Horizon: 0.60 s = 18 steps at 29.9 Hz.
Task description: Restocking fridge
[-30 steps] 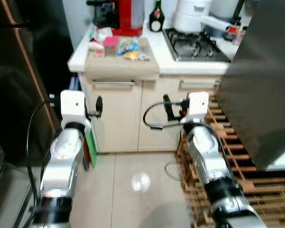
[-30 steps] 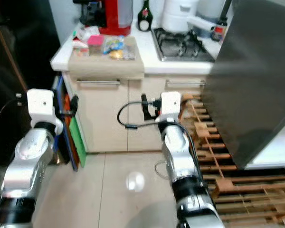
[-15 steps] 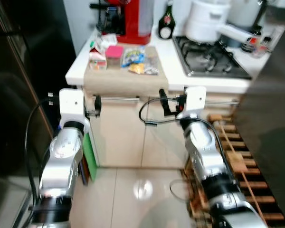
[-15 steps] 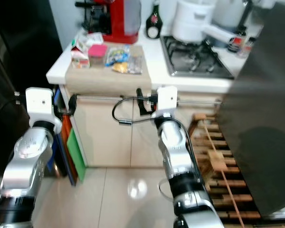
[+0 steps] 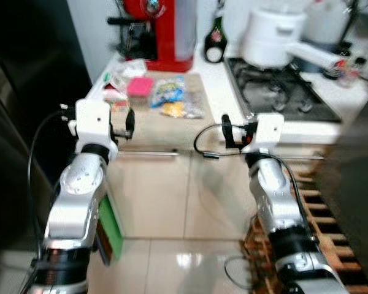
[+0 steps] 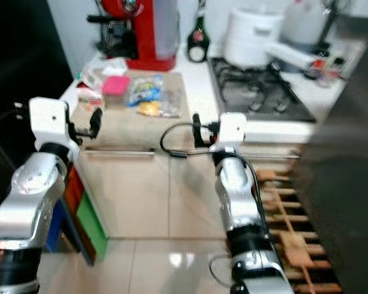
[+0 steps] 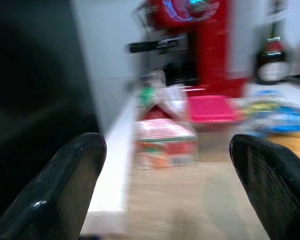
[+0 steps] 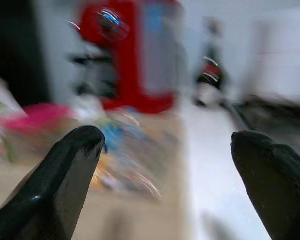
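Approaching: you face the tabletop (image 5: 172, 131) groceries
Left tool (image 7: 175, 175): spread wide, empty, before the small carton (image 7: 165, 142)
Right tool (image 8: 175, 175): wide, empty
Next: probably reach the carton

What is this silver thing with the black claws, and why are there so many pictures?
It is a walking robot in a kitchen. Two pictures come from cameras in its head, looking down at its own silver arms. Two more come from cameras on its wrists, looking past its black fingers. The left gripper and right gripper are both open and hold nothing. Ahead, on the counter, lie a pink-lidded tub, a small carton and snack bags. Behind stand a red coffee machine, a dark bottle and a white pot on the stove.
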Available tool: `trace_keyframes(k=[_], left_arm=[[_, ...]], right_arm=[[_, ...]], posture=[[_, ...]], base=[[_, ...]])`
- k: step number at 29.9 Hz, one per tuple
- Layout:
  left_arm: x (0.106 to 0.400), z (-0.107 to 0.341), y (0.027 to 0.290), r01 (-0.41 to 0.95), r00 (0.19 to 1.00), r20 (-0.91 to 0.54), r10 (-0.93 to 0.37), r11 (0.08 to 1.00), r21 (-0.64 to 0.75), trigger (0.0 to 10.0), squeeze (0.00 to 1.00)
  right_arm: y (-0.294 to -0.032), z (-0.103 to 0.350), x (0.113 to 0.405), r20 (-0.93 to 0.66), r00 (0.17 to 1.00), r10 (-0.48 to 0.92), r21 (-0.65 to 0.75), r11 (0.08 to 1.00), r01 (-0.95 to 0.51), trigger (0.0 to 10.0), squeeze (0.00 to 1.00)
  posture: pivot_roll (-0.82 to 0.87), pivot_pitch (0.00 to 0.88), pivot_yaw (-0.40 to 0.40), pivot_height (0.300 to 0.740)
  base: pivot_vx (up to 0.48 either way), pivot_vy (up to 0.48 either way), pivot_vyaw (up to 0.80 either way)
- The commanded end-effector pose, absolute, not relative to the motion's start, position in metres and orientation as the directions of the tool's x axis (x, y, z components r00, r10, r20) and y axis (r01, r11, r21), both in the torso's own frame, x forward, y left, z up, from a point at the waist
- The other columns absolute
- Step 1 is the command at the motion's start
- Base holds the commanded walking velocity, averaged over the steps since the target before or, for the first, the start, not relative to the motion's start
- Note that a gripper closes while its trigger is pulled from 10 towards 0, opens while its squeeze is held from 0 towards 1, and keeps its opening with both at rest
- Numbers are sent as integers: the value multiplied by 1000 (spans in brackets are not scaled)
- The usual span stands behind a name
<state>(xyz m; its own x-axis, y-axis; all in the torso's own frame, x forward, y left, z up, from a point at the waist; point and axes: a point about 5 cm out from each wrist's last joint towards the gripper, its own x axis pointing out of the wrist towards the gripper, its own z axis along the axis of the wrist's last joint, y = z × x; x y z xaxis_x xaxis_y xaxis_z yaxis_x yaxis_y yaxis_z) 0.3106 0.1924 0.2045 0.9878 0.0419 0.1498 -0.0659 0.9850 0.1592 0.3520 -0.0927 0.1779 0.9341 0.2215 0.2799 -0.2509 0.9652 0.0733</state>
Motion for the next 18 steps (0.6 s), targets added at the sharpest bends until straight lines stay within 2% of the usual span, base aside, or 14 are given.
trace_keyframes(k=[1, 7, 10, 14, 18], left_arm=[[309, 222, 181, -38, 978, 209, 1, 984, 172, 10000, 0], [311, 239, 181, -41, 965, 264, -9, 982, 183, 10000, 0], [312, 246, 189, -88, 958, 284, 33, 979, 182, 10000, 0], [315, 259, 204, -159, 949, 299, 103, 972, 170, 10000, 0], [318, 259, 207, -165, 956, 269, 118, 973, 161, 10000, 0]], right_arm=[[-103, 203, 356, 355, 915, 192, 58, 972, -226, 10000, 0], [-106, 222, 362, 400, 899, 177, 66, 973, -221, 10000, 0], [-107, 221, 363, 393, 903, 172, 75, 973, -218, 10000, 0], [-106, 211, 361, 357, 917, 178, 89, 971, -223, 10000, 0], [-105, 206, 359, 343, 921, 182, 92, 970, -226, 10000, 0]], posture=[[22, 0, -4, 740], [23, 0, -12, 740], [27, 0, -14, 740], [31, 0, -15, 740], [30, 0, -14, 740]], base=[[480, 0, 0], [480, 0, 0], [451, 0, 0], [0, 0, 0], [0, 0, 0]])
